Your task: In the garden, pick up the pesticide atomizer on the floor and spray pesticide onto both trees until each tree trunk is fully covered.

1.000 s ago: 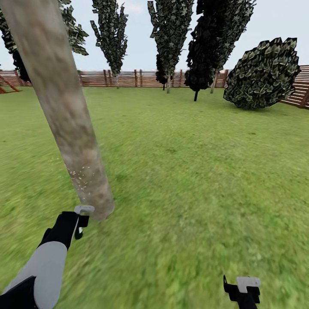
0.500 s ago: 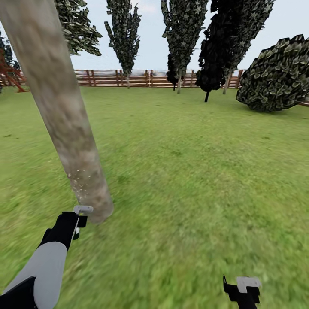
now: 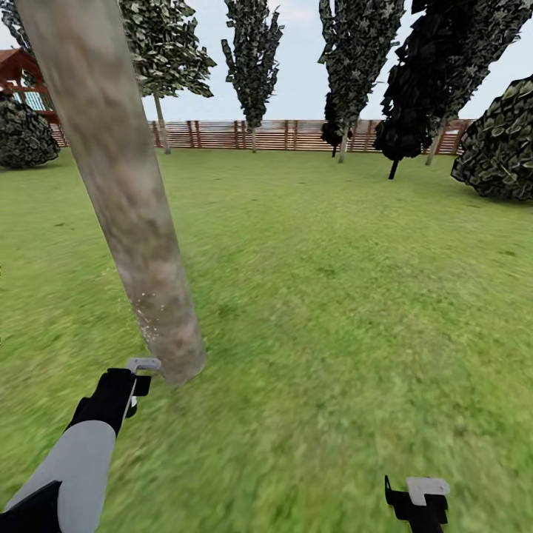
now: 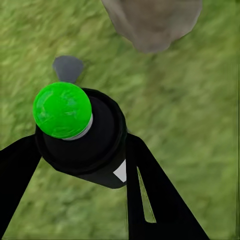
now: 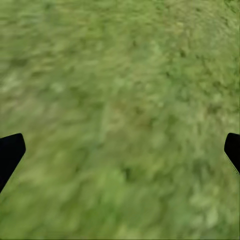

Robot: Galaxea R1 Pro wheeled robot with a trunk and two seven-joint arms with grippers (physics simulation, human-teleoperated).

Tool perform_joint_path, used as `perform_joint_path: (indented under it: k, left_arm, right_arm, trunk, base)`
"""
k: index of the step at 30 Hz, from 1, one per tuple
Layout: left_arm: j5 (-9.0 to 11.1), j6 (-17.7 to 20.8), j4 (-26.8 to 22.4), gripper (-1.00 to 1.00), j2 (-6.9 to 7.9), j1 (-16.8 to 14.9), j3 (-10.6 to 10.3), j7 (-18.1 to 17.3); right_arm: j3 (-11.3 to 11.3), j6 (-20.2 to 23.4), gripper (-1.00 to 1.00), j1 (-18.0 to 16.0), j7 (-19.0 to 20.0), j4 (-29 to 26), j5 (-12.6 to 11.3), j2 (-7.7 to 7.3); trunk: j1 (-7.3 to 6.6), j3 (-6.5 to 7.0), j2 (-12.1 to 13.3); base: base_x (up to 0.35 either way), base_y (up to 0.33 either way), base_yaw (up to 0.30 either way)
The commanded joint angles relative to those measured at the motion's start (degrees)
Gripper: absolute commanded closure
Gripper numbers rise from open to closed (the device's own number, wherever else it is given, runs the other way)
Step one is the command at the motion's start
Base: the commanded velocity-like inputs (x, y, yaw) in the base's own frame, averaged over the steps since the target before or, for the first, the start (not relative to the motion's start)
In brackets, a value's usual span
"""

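Left pincer beside trunk, lawn.

Rough, mottled matt bark is seen on the tree trunk. The pesticide atomizer appears to be smooth black plastic, its cap glossy green. The fence looks slatted wood.

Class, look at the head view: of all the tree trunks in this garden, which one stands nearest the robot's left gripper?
The thick, mottled grey-tan tree trunk, whose base meets the grass just beyond the left gripper. The others are thin trunks far off by the fence.
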Motion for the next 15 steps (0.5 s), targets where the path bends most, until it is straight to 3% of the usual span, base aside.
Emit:
perform_joint_path:
  k: [1,15]
  left_arm:
    - [-0.6,0.1,-0.1,1.0,-0.06,-0.1,0.2,-0.6]
    - [-0.8,0.1,-0.1,1.0,-0.06,-0.1,0.2,-0.6]
  right_arm:
    - [-0.4,-0.1,-1.0,0.0,-0.2,0.1,0.6,0.01]
    - [-0.4,-0.1,-1.0,0.0,-0.2,0.1,0.6,0.01]
  trunk:
    - [0.01,-0.05,0.0]
    - [0.01,-0.05,0.0]
  base:
    - [0.156,-0.245,0.064]
    - [0.131,-0.256,0.008]
